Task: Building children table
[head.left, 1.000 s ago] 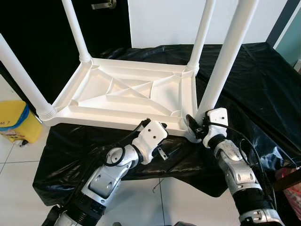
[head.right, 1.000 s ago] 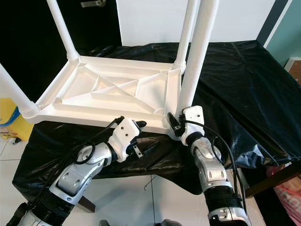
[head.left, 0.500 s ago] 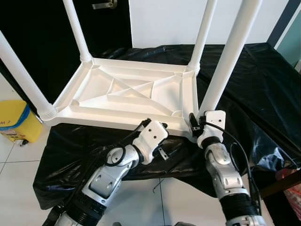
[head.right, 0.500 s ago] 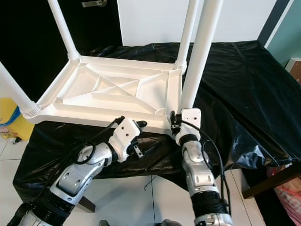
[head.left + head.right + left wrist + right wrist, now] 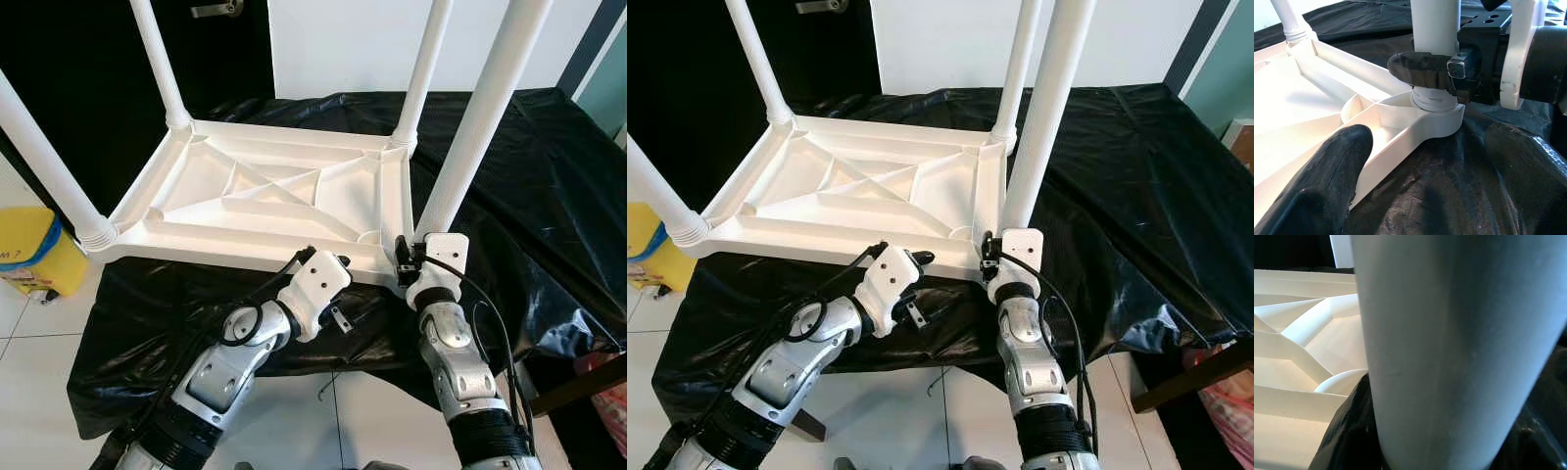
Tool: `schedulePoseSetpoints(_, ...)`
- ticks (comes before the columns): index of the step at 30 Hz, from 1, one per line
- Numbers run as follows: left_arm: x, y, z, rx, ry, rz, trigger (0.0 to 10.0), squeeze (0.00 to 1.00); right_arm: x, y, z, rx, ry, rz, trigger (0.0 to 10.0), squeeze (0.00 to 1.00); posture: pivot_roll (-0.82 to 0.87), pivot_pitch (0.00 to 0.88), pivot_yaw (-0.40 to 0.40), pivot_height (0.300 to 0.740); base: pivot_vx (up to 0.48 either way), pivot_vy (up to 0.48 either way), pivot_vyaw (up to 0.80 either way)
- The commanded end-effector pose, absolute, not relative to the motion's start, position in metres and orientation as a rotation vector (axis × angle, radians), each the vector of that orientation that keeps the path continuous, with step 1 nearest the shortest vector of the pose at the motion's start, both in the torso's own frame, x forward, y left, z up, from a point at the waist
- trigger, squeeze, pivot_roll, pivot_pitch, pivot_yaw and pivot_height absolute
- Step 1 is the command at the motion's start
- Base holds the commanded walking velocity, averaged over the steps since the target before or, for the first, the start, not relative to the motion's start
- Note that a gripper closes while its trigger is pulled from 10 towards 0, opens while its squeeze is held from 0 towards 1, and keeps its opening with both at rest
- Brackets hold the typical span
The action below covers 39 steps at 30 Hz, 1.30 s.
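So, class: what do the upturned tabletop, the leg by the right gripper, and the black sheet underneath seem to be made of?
Tabletop: likely moulded plastic, matte white, judging by its cast ribs and rounded corner sockets.
Leg: probably the same plastic, smooth with a soft sheen; the right gripper has its jaws around its base.
Black sheet: looks like thin plastic film, glossy and crinkled, though coated fabric is possible.

A black plastic sheet (image 5: 549, 166) covers the work surface and droops over its edge. On it sits 1 upside-down white table (image 5: 265, 196), 4 legs up.
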State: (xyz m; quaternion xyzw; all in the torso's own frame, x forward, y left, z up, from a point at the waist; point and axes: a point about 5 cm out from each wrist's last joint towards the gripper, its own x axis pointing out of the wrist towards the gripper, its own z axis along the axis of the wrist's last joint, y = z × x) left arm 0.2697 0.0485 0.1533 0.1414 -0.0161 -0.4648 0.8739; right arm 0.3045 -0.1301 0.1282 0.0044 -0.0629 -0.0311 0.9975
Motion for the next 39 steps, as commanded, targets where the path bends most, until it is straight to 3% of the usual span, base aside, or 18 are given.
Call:
schedulePoseSetpoints(1,0.266,0.048,0.151,0.307,-0.022,-1.006,10.0,0.00,0.299,-0.130,0.121,0.009,-0.102,-0.070,10.0,0.00,-0.09,0.093,-0.032,0.740,0.000,0.000,0.00)
schedulePoseSetpoints(3,0.266,0.049,0.151,0.306,-0.021,-1.005,10.0,0.00,0.299,-0.130,0.122,0.011,-0.109,-0.068,10.0,0.00,-0.09,0.093,-0.032,0.740,0.000,0.000,0.00)
schedulePoseSetpoints(4,0.266,0.049,0.151,0.305,-0.020,-1.004,10.0,0.00,0.297,-0.131,0.125,0.011,-0.130,-0.060,10.0,1.00,-0.10,0.094,-0.031,0.740,0.000,0.000,0.00)
schedulePoseSetpoints(21,0.276,0.062,0.152,0.334,-0.016,-0.962,10.0,0.00,0.272,-0.137,0.137,-0.009,-0.201,0.046,10.0,1.00,-0.11,0.101,-0.022,0.740,0.000,0.000,0.00)
schedulePoseSetpoints(22,0.278,0.065,0.152,0.341,-0.014,-0.957,10.0,0.00,0.270,-0.137,0.137,-0.014,-0.202,0.056,10.0,0.44,-0.11,0.102,-0.019,0.740,0.000,0.000,0.00)
schedulePoseSetpoints(23,0.278,0.065,0.152,0.341,-0.014,-0.957,10.0,0.00,0.270,-0.137,0.137,-0.014,-0.202,0.056,10.0,0.44,-0.11,0.102,-0.019,0.740,0.000,0.000,0.00)
schedulePoseSetpoints(25,0.283,0.076,0.154,0.364,-0.013,-0.931,10.0,0.00,0.262,-0.139,0.138,-0.047,-0.205,0.086,10.0,0.00,-0.11,0.103,-0.014,0.740,0.000,0.000,0.00)
schedulePoseSetpoints(39,0.314,0.125,0.174,0.418,-0.054,-0.740,10.0,0.00,0.231,-0.144,0.125,-0.100,-0.119,0.240,10.0,0.00,-0.11,0.112,0.007,0.740,0.000,0.000,0.00)
